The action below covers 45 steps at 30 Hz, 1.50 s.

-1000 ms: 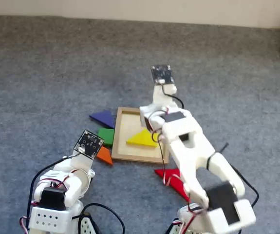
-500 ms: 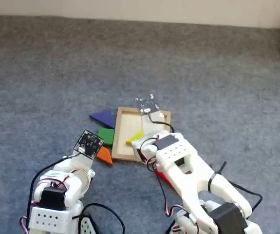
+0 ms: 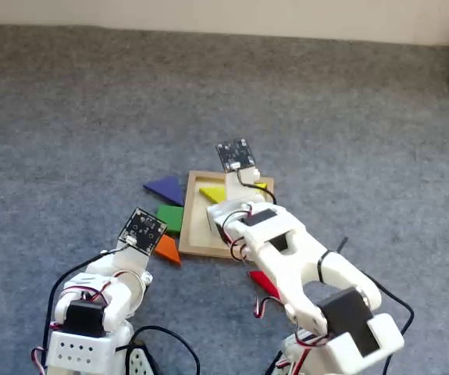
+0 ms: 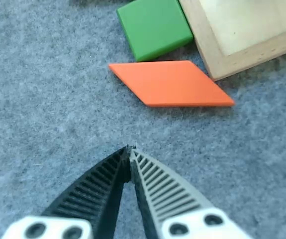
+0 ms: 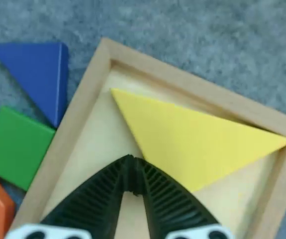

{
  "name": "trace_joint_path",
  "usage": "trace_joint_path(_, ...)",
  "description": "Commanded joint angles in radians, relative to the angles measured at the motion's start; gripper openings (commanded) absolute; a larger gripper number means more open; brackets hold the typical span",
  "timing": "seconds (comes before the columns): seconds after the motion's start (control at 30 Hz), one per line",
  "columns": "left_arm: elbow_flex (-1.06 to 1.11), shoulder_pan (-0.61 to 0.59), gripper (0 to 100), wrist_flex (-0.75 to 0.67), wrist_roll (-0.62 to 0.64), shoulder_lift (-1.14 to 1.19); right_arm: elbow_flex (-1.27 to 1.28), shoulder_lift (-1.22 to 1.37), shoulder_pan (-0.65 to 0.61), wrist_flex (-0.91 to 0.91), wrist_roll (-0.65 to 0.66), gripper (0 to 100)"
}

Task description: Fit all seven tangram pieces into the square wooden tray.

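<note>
moved: yellow (image 3: pixel 212 192) slid to tray's (image 3: pixel 204 252) top edge
right gripper (image 5: pixel 132 163): pinched together, empty
next: orange (image 4: pixel 171 83) lies crosswise ahead of closed left gripper (image 4: pixel 130 153)

Square wooden tray (image 5: pixel 75 124): pale bare wood, matt, faint grain.
Yellow triangular piece (image 5: pixel 192 139): smooth, slight sheen.
Orange parallelogram piece (image 4: pixel 172 83): smooth, satin.
Grey counter (image 4: pixel 43 109): rough, fuzzy carpet.

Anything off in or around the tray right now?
Minor: the yellow triangle lies in the wooden tray slightly askew, its long edge not flush with the wall, the gap widening toward one corner. The blue triangle, green square and orange parallelogram lie flat on the carpet beside the tray. No damage visible.
</note>
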Motion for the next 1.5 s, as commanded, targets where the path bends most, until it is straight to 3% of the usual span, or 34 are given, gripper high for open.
trace_joint_path(0.0, 0.019, -0.005, 0, 0.003, -0.006, -0.027, -0.064, 0.03, 0.024, -0.114, 0.008, 1.9)
trace_joint_path(0.27, 0.019, -0.005, 0, 0.003, -0.006, -0.027, -0.054, 0.041, 0.028, -0.371, 0.008, 2.0)
trace_joint_path(0.4, 0.019, -0.005, 0, 0.003, -0.006, -0.027, -0.012, -0.039, 0.028, -0.372, 0.006, 2.0)
trace_joint_path(0.57, 0.019, -0.005, 0, 0.003, -0.006, -0.027, 0.148, -0.325, 0.059, -0.358, 0.006, 2.0)
trace_joint_path(0.63, 0.019, -0.005, 0, 0.003, -0.006, -0.027, 0.2, -0.46, 0.096, -0.252, 0.006, 2.0)
trace_joint_path(0.83, 0.019, -0.005, 0, 0.003, -0.006, -0.027, 0.159, -0.763, 0.162, 0.331, 0.006, 2.0)
trace_joint_path(0.97, 0.019, -0.005, 0, 0.003, -0.006, -0.027, 0.119, -0.837, 0.16, 0.567, 0.008, 2.1)
trace_joint_path(1.07, 0.019, -0.005, 0, 0.003, -0.006, -0.027, 0.124, -0.839, 0.16, 0.671, 0.021, 5.7)
trace_joint_path(1.2, 0.019, -0.005, 0, 0.003, -0.006, -0.027, 0.127, -0.839, 0.156, 0.786, 0.153, 15.4)
trace_joint_path(1.47, 0.019, -0.005, 0, 0.003, -0.006, -0.027, 0.229, -0.806, 0.127, 0.849, 0.298, 17.1)
